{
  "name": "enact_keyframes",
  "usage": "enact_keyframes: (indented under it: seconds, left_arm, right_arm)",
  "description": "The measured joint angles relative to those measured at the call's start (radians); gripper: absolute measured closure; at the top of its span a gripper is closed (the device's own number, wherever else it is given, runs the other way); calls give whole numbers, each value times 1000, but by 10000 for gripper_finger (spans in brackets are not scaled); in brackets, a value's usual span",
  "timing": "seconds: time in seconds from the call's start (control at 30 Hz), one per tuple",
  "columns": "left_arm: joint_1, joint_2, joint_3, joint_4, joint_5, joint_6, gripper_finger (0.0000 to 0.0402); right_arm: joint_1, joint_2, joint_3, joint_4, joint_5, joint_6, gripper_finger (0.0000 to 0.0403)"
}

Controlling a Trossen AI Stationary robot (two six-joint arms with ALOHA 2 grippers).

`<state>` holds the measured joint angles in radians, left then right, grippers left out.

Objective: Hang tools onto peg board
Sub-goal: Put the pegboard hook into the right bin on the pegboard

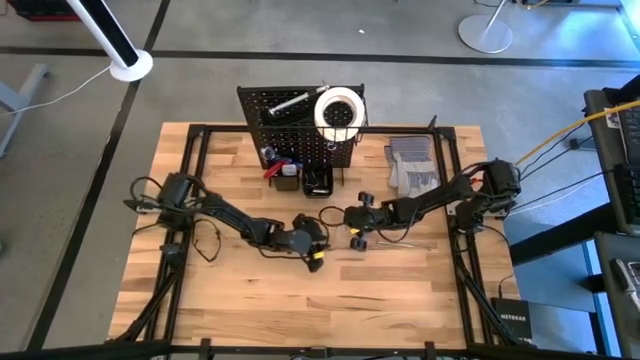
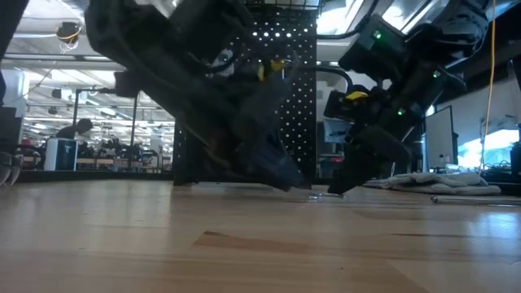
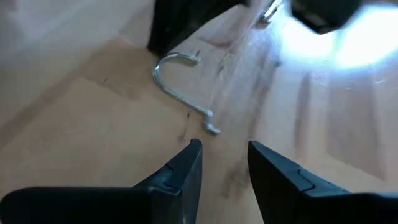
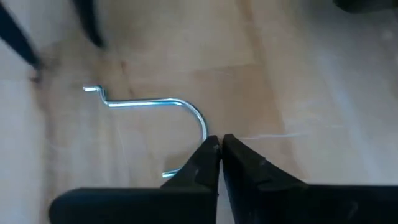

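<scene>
Right wrist view: right gripper pinches the curved end of a silver hook lying on the table. Left gripper hovers nearby, fingers narrowly apart, empty.

You have a wooden table carrying the upright peg board, grey gloves and a silver hook.
</scene>
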<state>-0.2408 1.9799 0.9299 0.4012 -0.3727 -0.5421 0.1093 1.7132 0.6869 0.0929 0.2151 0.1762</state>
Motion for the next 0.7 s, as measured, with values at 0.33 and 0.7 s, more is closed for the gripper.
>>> enact_keyframes:
  seconds: [0.33,0.7]
  left_arm:
    - [34,91,51,8,-7,17,284]
    - [25,88,53,-73,-4,186,284]
  right_arm:
    - [108,30,0,72,30,143,390]
    - [133,66,0,172,13,158,398]
